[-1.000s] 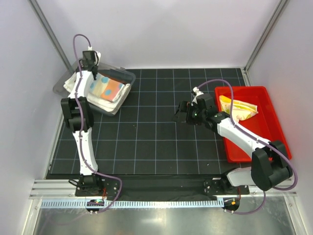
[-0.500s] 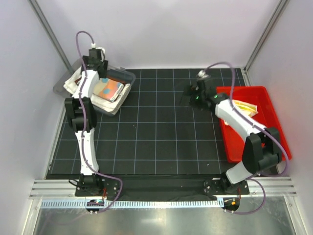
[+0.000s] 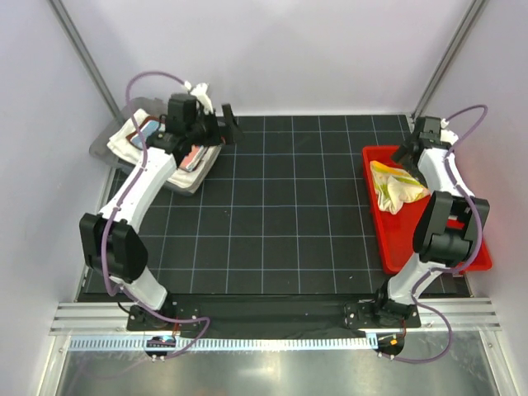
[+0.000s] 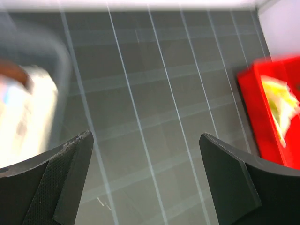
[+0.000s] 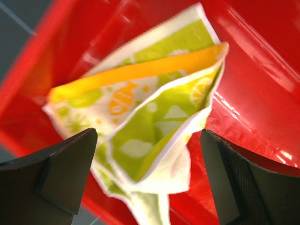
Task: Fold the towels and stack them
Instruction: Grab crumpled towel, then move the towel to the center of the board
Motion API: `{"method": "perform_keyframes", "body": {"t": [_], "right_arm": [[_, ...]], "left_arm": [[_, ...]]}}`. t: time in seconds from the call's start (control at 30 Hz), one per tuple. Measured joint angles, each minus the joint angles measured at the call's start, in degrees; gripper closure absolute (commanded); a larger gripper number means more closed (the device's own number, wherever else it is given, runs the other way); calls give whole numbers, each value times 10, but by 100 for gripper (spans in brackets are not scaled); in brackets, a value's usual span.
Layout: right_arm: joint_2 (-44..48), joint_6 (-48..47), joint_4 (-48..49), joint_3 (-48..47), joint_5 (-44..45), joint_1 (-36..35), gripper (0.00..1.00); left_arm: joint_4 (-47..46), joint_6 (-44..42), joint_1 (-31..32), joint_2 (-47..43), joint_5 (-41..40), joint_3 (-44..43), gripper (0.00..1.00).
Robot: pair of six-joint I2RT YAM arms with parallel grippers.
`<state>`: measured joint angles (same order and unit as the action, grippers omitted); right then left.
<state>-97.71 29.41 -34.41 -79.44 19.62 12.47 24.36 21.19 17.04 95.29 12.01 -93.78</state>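
Top view: your left pincer (image 3: 227, 124) hangs beside the clear bin (image 3: 107, 150), where folded towels (image 3: 124, 140) sit stacked. Your right pincer (image 3: 408, 155) is over the red tray (image 3: 404, 239).

Left wrist: fingers spread, holding nothing, counter (image 4: 154, 93) below.

Right wrist: fingers spread above the crumpled yellow towel (image 5: 154, 117), likely lining up a grab.
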Motion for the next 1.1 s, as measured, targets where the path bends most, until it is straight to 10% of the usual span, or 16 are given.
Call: {"method": "perform_keyframes", "body": {"t": [0.17,0.3,0.33,0.63,0.83,1.1], "right_arm": [[-43,7,-4,20,-43,45,8],[-62,4,-6,20,-78,57,90],[-62,3,-8,18,-87,56,97],[16,-11,-29,-130,-257,27,99],[155,18,59,-196,-431,-136,99],[303,100,174,13,-553,-261,92]], "left_arm": [[0,63,46,-22,51,156,0],[31,71,96,-33,52,188,0],[36,68,98,-42,46,187,0],[153,-6,82,-140,-105,-36,0],[203,-40,82,-269,-181,-43,0],[253,-51,82,-344,-211,19,4]]}}
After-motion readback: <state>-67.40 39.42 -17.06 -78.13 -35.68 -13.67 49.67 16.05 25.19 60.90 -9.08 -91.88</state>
